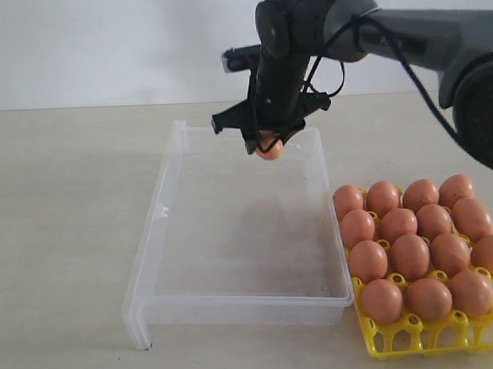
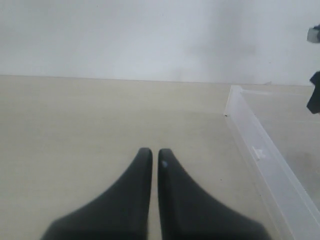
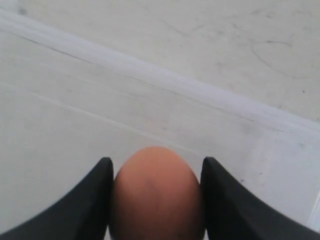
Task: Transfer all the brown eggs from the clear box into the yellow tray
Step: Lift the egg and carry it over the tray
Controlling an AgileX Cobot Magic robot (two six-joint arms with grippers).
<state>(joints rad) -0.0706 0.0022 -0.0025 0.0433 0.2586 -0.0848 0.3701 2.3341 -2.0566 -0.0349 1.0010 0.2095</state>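
One brown egg (image 1: 270, 150) hangs above the far end of the clear box (image 1: 152, 261), with my right gripper (image 1: 268, 143) shut on it. In the right wrist view the same egg (image 3: 156, 195) fills the gap of the right gripper (image 3: 156, 167), both fingers touching its sides, over the box's floor. No other egg lies in the box. The yellow tray (image 1: 414, 336) stands right of the box and holds several brown eggs (image 1: 411, 256). My left gripper (image 2: 151, 153) is shut and empty above bare table, left of the clear box's wall (image 2: 260, 155).
The box and tray rest on a beige table (image 1: 61, 207) with a white wall behind. The right arm (image 1: 419, 37) reaches in from the upper right over the tray. The tray's front row of cups (image 1: 458, 331) shows yellow lattice.
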